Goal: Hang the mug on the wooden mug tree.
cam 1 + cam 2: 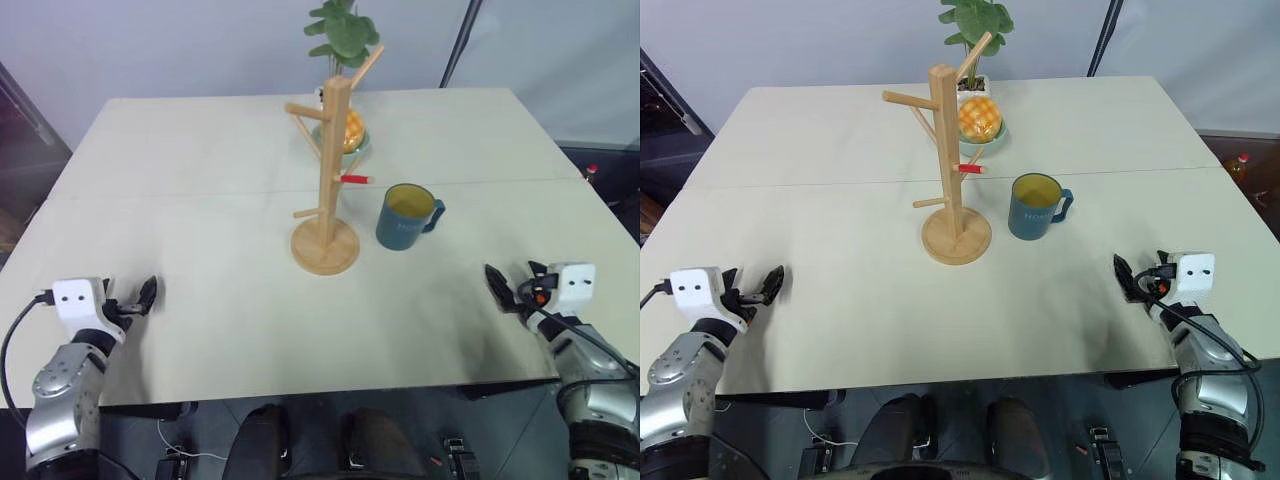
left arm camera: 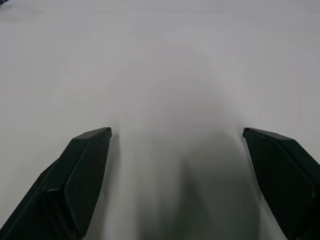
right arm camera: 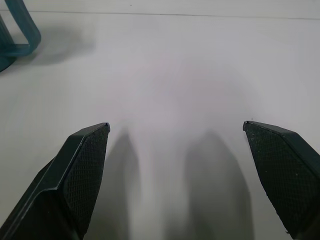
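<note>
Both grippers, left (image 1: 148, 291) and right (image 1: 493, 279), hover low over the table's (image 1: 200, 180) near edge, jaws apart, empty. Mug (image 1: 406, 216) stands upright just right of the wooden mug tree (image 1: 327, 190) (pegs all bare). Nothing started: grasp, lift, hanging remain.

Pale beige table (image 1: 840, 150), a thin seam running across it side to side. At far edge, near the middle: green potted plant (image 1: 975, 20), broad round leaves. Just in front of plant: pale green dish (image 1: 997, 135) holding a yellow-orange, criss-cross patterned round thing (image 1: 979, 117), likely a bun. Dark slanted pole (image 1: 1102, 38) behind far right corner. Grey wall (image 1: 790, 40) beyond. Small red-capped bottle (image 1: 1240, 163) off right edge.
</note>
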Robot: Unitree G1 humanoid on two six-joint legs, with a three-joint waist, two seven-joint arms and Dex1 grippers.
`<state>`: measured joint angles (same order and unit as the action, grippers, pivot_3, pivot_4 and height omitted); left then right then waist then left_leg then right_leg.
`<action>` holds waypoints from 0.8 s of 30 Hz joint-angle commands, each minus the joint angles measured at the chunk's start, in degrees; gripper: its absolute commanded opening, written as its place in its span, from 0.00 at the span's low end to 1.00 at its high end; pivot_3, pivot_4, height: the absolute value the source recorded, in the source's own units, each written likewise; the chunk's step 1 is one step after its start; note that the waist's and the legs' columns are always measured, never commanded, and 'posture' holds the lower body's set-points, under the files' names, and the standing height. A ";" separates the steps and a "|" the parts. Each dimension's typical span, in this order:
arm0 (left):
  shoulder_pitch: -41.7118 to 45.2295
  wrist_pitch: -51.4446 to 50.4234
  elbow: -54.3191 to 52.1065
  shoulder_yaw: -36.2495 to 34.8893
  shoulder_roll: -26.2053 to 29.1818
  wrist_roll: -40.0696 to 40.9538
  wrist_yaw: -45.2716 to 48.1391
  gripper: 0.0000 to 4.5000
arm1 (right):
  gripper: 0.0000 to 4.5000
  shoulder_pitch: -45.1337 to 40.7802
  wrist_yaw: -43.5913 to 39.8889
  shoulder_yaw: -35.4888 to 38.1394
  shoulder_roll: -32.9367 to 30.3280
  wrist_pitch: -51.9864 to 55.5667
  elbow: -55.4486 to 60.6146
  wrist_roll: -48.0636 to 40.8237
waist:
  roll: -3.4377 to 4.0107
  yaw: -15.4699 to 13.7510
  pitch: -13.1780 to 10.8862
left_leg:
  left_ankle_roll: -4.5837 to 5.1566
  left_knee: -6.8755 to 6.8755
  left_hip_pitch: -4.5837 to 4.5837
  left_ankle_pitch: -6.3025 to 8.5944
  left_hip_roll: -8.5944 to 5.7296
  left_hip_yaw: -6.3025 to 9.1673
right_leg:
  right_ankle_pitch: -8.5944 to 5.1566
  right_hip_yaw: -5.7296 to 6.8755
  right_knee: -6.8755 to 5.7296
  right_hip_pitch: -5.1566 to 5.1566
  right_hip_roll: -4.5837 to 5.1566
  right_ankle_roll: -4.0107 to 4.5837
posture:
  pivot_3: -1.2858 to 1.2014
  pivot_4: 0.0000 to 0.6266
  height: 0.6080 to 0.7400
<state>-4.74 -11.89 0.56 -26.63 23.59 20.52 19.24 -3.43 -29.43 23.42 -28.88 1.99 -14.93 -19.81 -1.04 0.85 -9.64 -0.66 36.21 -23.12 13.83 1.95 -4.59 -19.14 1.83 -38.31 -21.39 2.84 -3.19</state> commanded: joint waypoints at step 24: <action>3.30 -12.39 -30.73 22.40 11.05 11.93 25.86 1.00 | 0.99 -6.37 0.07 -7.17 0.77 1.56 7.12 1.45 | 0.08 0.16 0.02 | 0.00 0.02 0.04 -0.01 0.00 -0.01 | 0.01 -0.01 -0.01 0.04 -0.01 0.04 | 0.52 0.24 0.99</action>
<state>-2.23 -23.78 -28.34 -4.75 33.85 31.69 43.83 -8.18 -29.34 16.09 -28.07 4.59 -8.75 -18.63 -0.96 1.01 -9.62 -0.66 36.23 -23.08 13.82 1.95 -4.60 -19.13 1.82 -38.32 -21.35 2.82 -3.15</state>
